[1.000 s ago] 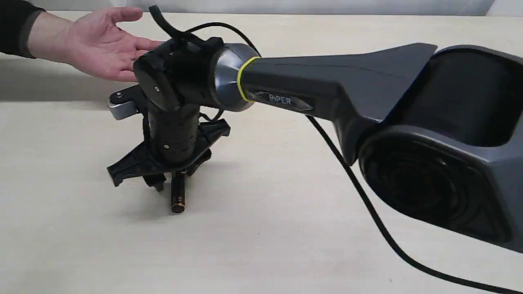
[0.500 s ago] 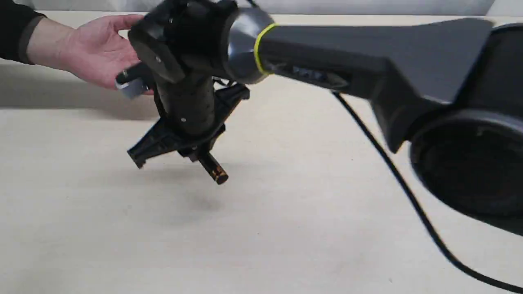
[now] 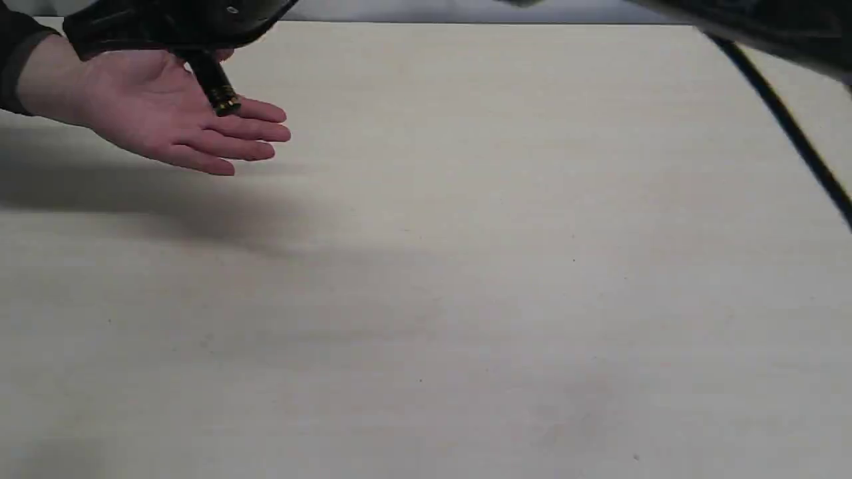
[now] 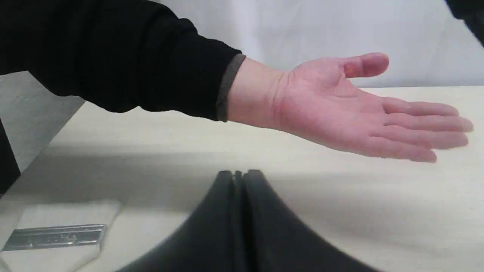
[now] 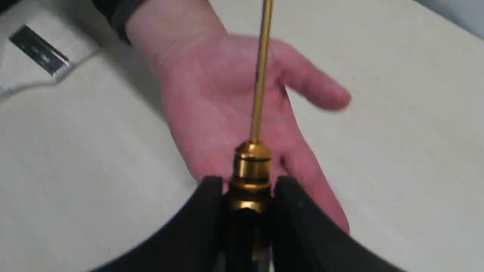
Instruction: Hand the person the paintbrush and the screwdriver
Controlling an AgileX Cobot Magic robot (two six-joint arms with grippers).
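Note:
The person's open hand [image 3: 160, 113] is held palm up at the far left of the table. My right gripper [image 3: 186, 46], mostly cut off by the top edge of the exterior view, hovers just over that palm. It is shut on the screwdriver [image 3: 216, 86], whose black handle end with gold rings hangs down above the fingers. In the right wrist view the gripper [image 5: 249, 192] clamps the handle and the gold shaft [image 5: 260, 83] points out over the palm [image 5: 215, 105]. My left gripper [image 4: 238, 177] is shut and holds nothing, low in front of the hand [image 4: 340, 109]. The paintbrush [image 4: 55, 237] is not in view.
The pale tabletop [image 3: 466, 266] stretches in front of and to the right of the hand. My right arm's black cable [image 3: 785, 113] crosses the far right corner. The person's dark sleeve [image 4: 132, 64] reaches in from the left.
My right gripper has lifted the screwdriver off the table and carried it up and to the left, from the table's middle to above the person's palm. The hand stayed roughly in place.

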